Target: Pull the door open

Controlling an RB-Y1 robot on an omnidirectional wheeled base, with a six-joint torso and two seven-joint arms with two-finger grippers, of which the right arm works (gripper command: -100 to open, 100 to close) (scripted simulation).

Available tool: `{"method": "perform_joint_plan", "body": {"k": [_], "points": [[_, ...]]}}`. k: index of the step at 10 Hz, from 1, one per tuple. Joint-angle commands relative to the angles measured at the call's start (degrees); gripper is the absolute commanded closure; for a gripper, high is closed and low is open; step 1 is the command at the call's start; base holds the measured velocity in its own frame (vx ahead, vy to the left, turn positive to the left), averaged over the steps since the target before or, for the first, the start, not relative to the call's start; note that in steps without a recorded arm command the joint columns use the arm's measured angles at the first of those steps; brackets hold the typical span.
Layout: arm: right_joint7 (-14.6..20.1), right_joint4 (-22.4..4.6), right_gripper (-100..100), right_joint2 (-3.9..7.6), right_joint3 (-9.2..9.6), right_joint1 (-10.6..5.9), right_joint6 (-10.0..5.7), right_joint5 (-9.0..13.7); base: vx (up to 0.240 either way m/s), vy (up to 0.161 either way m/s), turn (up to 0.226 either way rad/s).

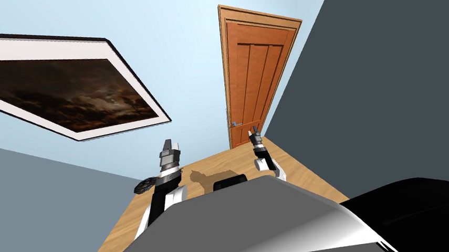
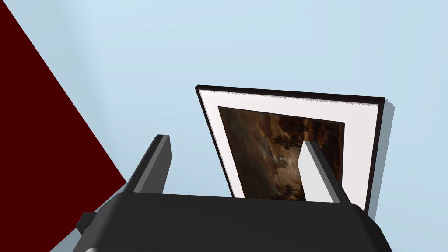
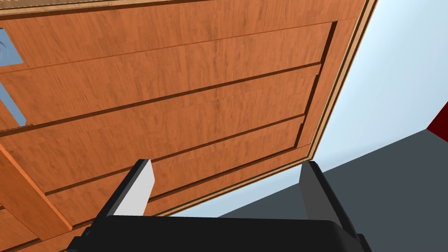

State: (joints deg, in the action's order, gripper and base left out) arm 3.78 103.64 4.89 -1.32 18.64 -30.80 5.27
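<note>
An orange-brown panelled wooden door [image 1: 257, 75] stands shut at the end of a narrow hallway, with a small grey lever handle [image 1: 237, 123] on its left edge. My right gripper [image 1: 255, 130] is raised in front of the door's lower part, a little right of the handle and apart from it, fingers open. Seen from the right wrist, the door's panels [image 3: 175, 100] lie just beyond the open right gripper [image 3: 225, 183], and the grey handle [image 3: 9, 83] lies off to one side. My left gripper [image 1: 171, 146] is held up at the left, open and empty [image 2: 236, 168].
A pale blue wall with a large framed dark picture [image 1: 66, 92] stands ahead, and a grey wall runs along the left. A dark grey wall [image 1: 398, 86] closes in the right side. Between them lies a strip of wooden floor [image 1: 212, 170]. A small dark object [image 1: 143, 186] rests on the floor by my left arm.
</note>
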Motion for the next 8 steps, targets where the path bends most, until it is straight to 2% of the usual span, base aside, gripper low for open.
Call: {"method": "perform_joint_plan", "body": {"k": [1, 4, 5, 6, 7, 8], "points": [[0.0, -2.2, -100, 0.00, 0.22, -0.50, -0.41, -0.1, 0.066, -0.026, 0.024], [0.4, -6.3, -100, 0.78, 0.40, -2.14, -1.75, 0.0, 0.044, -0.022, 0.045], [0.4, -7.3, -100, 0.78, 0.40, -2.14, -1.75, 0.0, 0.046, -0.022, 0.027], [0.7, -9.1, -100, 1.18, 0.49, -2.98, -2.43, 0.1, 0.052, -0.027, 0.044], [0.7, -9.9, -100, 1.18, 0.49, -2.98, -2.43, 0.1, 0.040, -0.025, 0.029], [0.9, -12.2, -100, 1.58, 0.59, -3.83, -3.12, 0.1, 0.049, -0.022, 0.058]]}}
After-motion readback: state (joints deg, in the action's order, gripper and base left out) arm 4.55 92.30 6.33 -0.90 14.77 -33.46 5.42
